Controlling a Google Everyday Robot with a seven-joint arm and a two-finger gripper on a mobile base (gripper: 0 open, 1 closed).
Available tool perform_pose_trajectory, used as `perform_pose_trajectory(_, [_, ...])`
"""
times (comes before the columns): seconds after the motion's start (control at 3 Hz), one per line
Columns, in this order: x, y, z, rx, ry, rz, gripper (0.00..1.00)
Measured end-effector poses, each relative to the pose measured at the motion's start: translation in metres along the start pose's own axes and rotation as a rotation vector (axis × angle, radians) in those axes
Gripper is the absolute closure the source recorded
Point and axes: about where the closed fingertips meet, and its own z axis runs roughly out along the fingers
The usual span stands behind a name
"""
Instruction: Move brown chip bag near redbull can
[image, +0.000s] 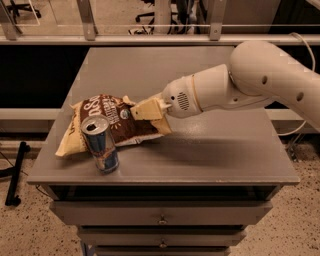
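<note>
The brown chip bag (112, 119) lies on the grey table (210, 150) at the left, dark brown with white lettering and tan ends. The redbull can (100, 144) stands upright just in front of it, touching or nearly touching the bag. My gripper (150, 114) reaches in from the right, and its cream fingers (146, 109) are opening at the bag's right end. The bag's right part looks slightly raised off the table.
The table's left edge is close to the bag's tan end (67, 145). Drawers (162, 215) sit below the table front. A rail (150, 37) runs behind the table. A black stand (15, 175) is on the floor at left.
</note>
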Motion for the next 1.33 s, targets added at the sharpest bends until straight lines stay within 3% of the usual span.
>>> perform_pose_trajectory(0.67, [0.003,-0.003,-0.007,0.026,0.014,-0.002,0.13])
perform_pose_trajectory(1.0, [0.005,-0.008,-0.016,0.044,0.029,-0.008,0.0])
perform_pose_trajectory(1.33, [0.01,-0.023,-0.038,0.083,0.054,-0.025,0.0])
